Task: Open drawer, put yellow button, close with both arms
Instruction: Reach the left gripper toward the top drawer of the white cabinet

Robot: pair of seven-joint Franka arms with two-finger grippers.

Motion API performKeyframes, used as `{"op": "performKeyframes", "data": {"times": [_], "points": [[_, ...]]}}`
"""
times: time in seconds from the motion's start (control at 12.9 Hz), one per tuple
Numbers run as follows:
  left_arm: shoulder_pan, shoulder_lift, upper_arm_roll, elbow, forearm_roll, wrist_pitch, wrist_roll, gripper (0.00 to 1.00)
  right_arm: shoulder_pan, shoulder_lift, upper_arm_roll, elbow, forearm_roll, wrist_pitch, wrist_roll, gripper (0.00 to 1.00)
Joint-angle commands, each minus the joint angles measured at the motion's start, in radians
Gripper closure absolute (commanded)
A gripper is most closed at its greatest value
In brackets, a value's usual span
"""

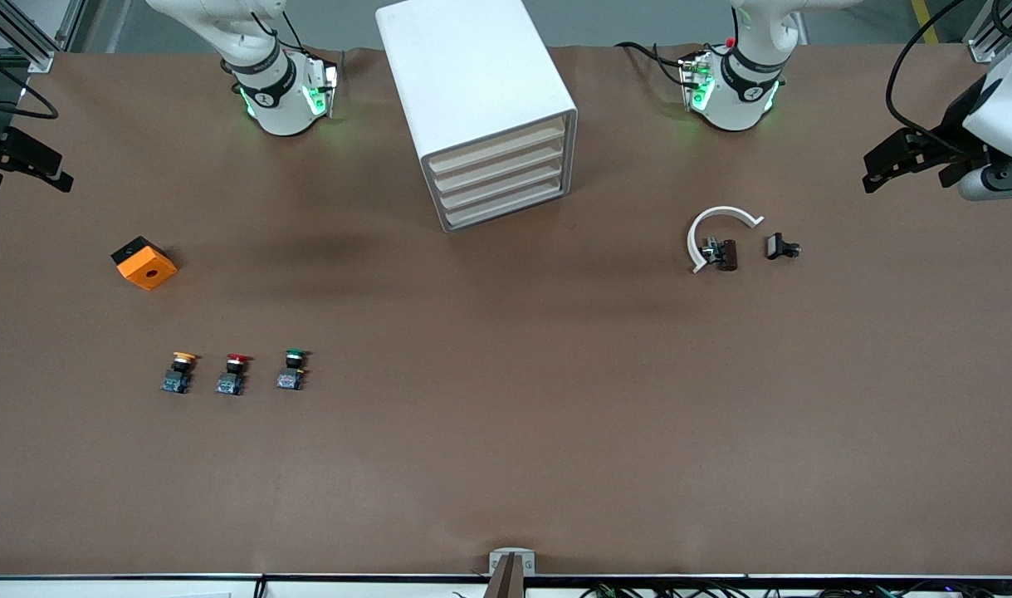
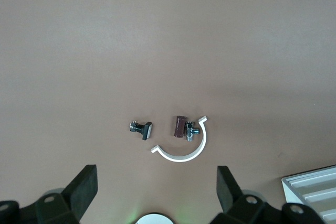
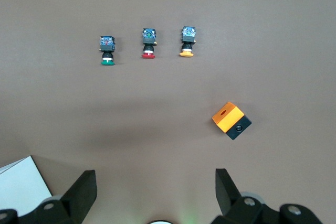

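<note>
The white cabinet (image 1: 472, 91) stands at the robots' edge of the table, and its topmost drawer (image 1: 497, 146) is shut. The yellow button (image 1: 179, 370) lies toward the right arm's end, nearest that end in a row of three buttons. It also shows in the right wrist view (image 3: 187, 41). My right gripper (image 1: 45, 170) is open and empty, up over the table's right-arm end (image 3: 155, 182). My left gripper (image 1: 883, 170) is open and empty, up over the left-arm end (image 2: 156, 182). Both are far from the cabinet and the button.
A red-capped button (image 1: 233, 374) and a green-capped button (image 1: 292, 370) lie beside the yellow one. An orange and black box (image 1: 144, 262) lies farther from the camera than they do. A white C-shaped ring (image 1: 717, 232) and two small dark parts (image 1: 781, 247) lie toward the left arm's end.
</note>
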Motion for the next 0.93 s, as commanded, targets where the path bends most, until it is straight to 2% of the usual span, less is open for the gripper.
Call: {"op": "performKeyframes", "data": {"times": [0.0,0.39,0.62,0.85], "points": [[0.009,0.010,-0.005,0.028,0.008,-0.017,0.021,0.00,-0.012,-0.015,0.014,-0.002,0.006,0.001,0.012,0.00],[0.004,0.065,-0.005,0.051,0.008,-0.017,0.022,0.00,-0.009,-0.015,0.017,0.000,0.011,0.002,0.011,0.00],[0.009,0.173,-0.005,0.060,0.007,-0.003,0.025,0.00,-0.004,-0.015,0.020,0.000,0.012,0.001,0.011,0.00],[-0.005,0.260,-0.007,0.058,-0.007,0.075,0.001,0.00,-0.003,-0.015,0.020,0.000,0.011,0.002,0.011,0.00]]}}
